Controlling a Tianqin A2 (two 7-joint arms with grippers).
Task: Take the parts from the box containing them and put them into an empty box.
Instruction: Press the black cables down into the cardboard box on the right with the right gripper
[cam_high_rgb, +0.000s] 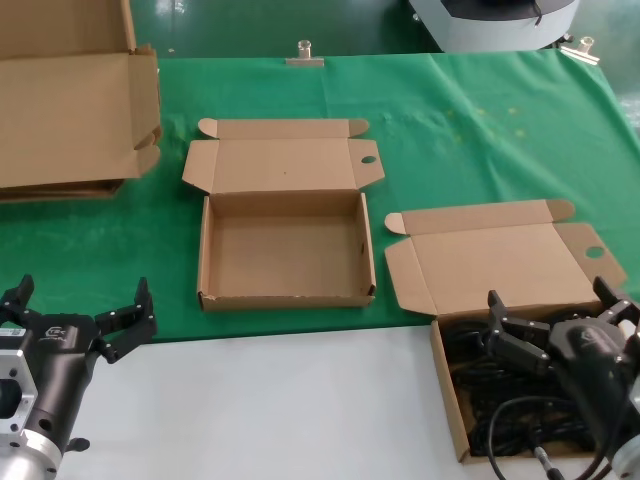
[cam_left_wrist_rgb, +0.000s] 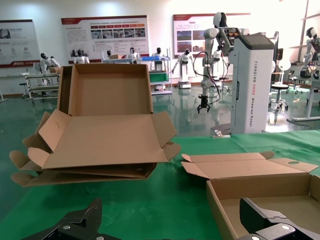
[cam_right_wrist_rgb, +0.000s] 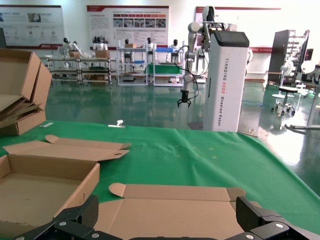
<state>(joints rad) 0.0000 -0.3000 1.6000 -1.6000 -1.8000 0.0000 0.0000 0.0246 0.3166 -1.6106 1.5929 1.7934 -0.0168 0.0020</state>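
The empty box (cam_high_rgb: 285, 250) lies in the middle of the green cloth, its lid folded back. The box containing them (cam_high_rgb: 447, 392) sits at the front right, lid (cam_high_rgb: 500, 262) open toward the back. Black coiled parts (cam_high_rgb: 490, 385) fill it. My right gripper (cam_high_rgb: 550, 297) hovers open just above those cords, holding nothing; in the right wrist view its fingers (cam_right_wrist_rgb: 82, 212) frame the lid (cam_right_wrist_rgb: 170, 210). My left gripper (cam_high_rgb: 82, 295) waits open at the front left, and the left wrist view has its fingers (cam_left_wrist_rgb: 85, 215) beside the empty box (cam_left_wrist_rgb: 265, 192).
Large open cartons (cam_high_rgb: 70, 110) are stacked at the back left, seen also in the left wrist view (cam_left_wrist_rgb: 95, 140). A metal clip (cam_high_rgb: 305, 55) holds the cloth's far edge. A white strip (cam_high_rgb: 270, 400) runs along the table front.
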